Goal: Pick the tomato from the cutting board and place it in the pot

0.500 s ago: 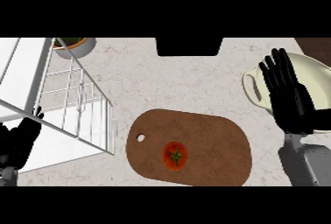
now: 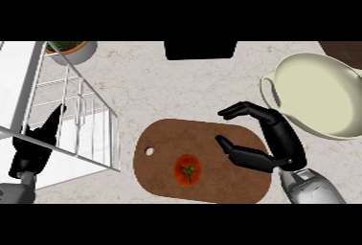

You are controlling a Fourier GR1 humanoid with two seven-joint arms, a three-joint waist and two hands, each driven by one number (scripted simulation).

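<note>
Matt wooden cutting board (image 2: pixel 233 136), speckled stone counter (image 2: pixel 176 91)

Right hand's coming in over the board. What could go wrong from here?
1. The right hand sits right of the tomato, not over it; closing now may nudge or roll the tomato across the board.
2. The pot lies close beside the board; a low carry could clip its rim.

Tomato (image 2: pixel 187 169) on cutting board (image 2: pixel 212 139), pot (image 2: pixel 322 93) to its right.
</note>
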